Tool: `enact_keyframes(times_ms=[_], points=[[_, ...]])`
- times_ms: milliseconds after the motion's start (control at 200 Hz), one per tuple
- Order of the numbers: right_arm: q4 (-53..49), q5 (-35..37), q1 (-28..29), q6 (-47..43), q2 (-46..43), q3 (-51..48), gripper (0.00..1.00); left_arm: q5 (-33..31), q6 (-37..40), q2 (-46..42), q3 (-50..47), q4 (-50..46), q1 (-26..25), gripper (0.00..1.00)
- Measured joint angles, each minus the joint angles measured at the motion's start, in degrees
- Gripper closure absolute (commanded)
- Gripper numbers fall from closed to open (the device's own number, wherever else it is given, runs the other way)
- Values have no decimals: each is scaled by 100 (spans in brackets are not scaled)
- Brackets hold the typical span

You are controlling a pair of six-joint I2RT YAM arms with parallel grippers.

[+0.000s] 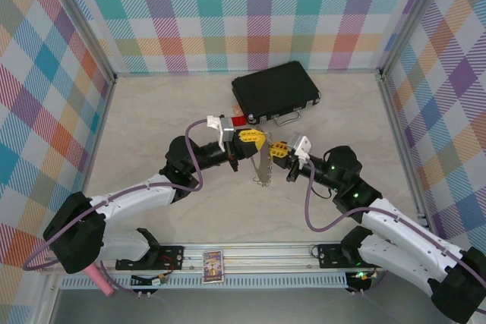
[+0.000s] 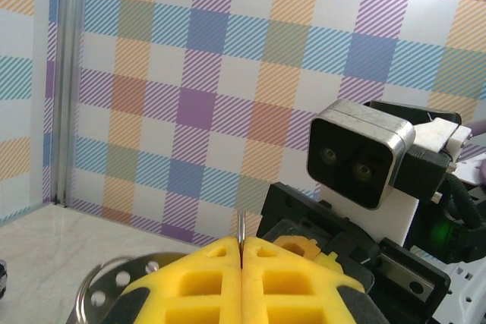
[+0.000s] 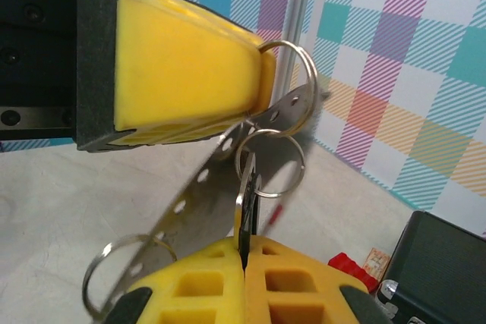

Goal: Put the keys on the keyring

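The left gripper [image 1: 255, 140] is clamped shut on the upper end of the thin grey metal keyring [image 3: 191, 191], a flat perforated band with small wire loops. It hangs tilted above the beige tabletop [image 1: 152, 127], between the two arms. The right gripper [image 3: 244, 254] is closed on a thin flat metal key [image 3: 243, 210], seen edge-on just beside the band, with the black rectangular case [image 1: 275, 90] near behind.

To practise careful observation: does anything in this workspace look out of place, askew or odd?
Nothing is damaged or spilled. The black case lies slightly askew, a red tag at its near-left corner. The keyring hangs in mid-air from the left gripper.
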Motion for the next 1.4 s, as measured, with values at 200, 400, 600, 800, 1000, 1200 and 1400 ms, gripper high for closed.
enact_keyframes(times_ms=[200,400,600,800,1000,1200,1400], points=[[-68,-46,0,0,83,2,99,15,-63,76,0,0,2,100],[-131,-28,0,0,83,4,100,37,-81,98,0,-2,2,100],[-225,96,0,4,-85,4,100,50,-79,98,-2,4,2,100],[-337,133,2,2,-214,24,100,146,-79,98,-2,0,2,100],[-448,175,2,4,-190,94,100,173,-70,87,-24,-11,0,100],[-474,396,2,0,-229,96,100,208,28,55,-31,-120,0,100],[-540,597,2,-2,-345,96,100,205,74,11,-35,-166,0,100]])
